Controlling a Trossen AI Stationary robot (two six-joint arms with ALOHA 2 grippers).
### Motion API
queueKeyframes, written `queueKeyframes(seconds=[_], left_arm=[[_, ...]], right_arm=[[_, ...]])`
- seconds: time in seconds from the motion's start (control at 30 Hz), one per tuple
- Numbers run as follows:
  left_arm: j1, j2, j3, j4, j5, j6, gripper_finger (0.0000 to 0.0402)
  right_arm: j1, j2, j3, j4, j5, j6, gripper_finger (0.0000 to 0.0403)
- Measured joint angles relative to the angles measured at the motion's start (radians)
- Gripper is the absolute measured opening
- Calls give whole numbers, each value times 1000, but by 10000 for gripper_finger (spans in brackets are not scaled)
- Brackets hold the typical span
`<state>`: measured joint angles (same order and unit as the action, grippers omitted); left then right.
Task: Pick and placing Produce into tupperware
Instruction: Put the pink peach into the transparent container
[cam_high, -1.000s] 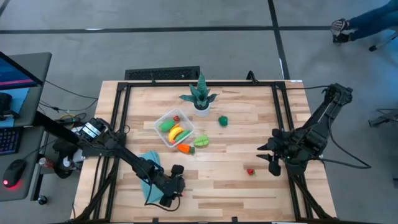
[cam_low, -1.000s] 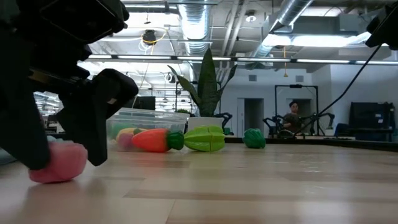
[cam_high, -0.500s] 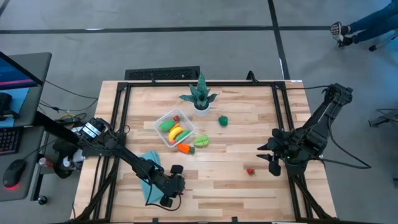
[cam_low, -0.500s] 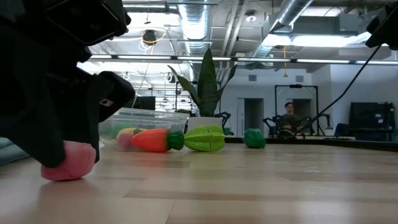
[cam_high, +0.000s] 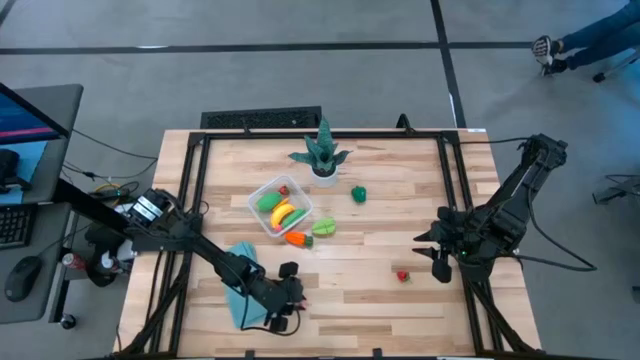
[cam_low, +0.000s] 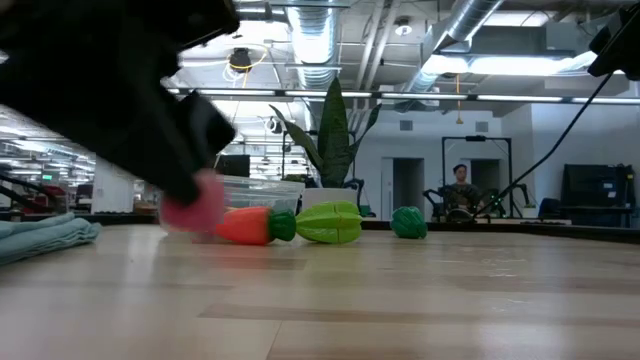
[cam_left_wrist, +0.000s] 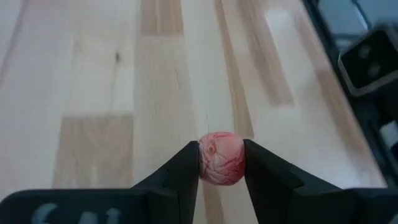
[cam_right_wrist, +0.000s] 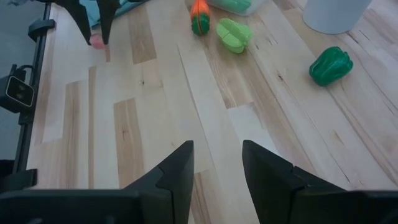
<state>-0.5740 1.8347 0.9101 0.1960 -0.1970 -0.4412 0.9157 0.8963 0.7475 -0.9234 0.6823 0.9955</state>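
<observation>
Left gripper (cam_left_wrist: 221, 163) clenched on pink fruit (cam_left_wrist: 221, 158), lifted clear of table (cam_left_wrist: 93, 93); tupperware (cam_high: 281, 204) well ahead, beyond cloth (cam_high: 238, 275). Right gripper (cam_right_wrist: 216, 163) parted, empty, small red piece (cam_high: 402, 275) just beside.

One tupperware (cam_high: 279, 207), one potted plant (cam_high: 322, 152), one cloth (cam_high: 240, 284), two grippers.
</observation>
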Motion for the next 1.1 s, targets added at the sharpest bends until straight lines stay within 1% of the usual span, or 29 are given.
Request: queueKeyframes(seconds=[0.2, 0.33, 0.47, 0.7, 0.77, 0.93, 1.1], left_arm=[[47, 0, 70, -3, -1, 24, 108], [84, 0, 127, -77, -2, 57, 108], [121, -9, 187, -204, -2, 102, 107], [174, -34, 287, -530, -2, 181, 107], [188, -47, 307, -590, -5, 199, 107], [215, -128, 319, -702, -52, 225, 107], [235, -239, 319, -817, -156, 225, 107]], right_arm=[[0, 0, 0, 1, 0, 0, 128], [0, 0, 0, 11, 0, 0, 128], [0, 0, 0, 24, 0, 0, 128], [0, 0, 0, 44, 0, 0, 128], [0, 0, 0, 46, 0, 0, 128], [0, 0, 0, 53, 0, 0, 128], [0, 1, 0, 68, 4, 0, 128]])
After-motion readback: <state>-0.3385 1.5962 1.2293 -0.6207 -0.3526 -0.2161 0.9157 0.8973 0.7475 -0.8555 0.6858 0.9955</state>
